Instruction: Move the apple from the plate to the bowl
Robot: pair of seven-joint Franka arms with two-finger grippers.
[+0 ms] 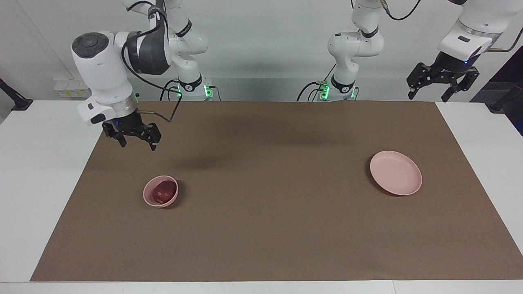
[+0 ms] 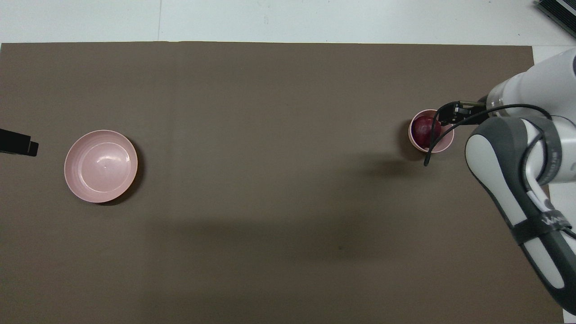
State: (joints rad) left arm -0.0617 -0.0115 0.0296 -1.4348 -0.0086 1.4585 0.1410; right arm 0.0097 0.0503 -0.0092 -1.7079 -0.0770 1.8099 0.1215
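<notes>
The dark red apple [image 1: 163, 190] [image 2: 423, 129] lies inside the small pink bowl [image 1: 148, 197] [image 2: 444, 144] toward the right arm's end of the table. My right gripper [image 1: 137, 145] [image 2: 451, 114] hangs open and empty high above the mat, beside the bowl and clear of it. The wide pink plate [image 1: 395, 172] [image 2: 100, 165] sits bare toward the left arm's end. My left gripper [image 1: 427, 98] [image 2: 19, 144] waits open and raised off the mat's corner, past the plate.
A brown mat [image 1: 269, 196] covers most of the white table [image 1: 36, 171]. Only the bowl and the plate stand on it. A black cable loops from the right wrist above the bowl.
</notes>
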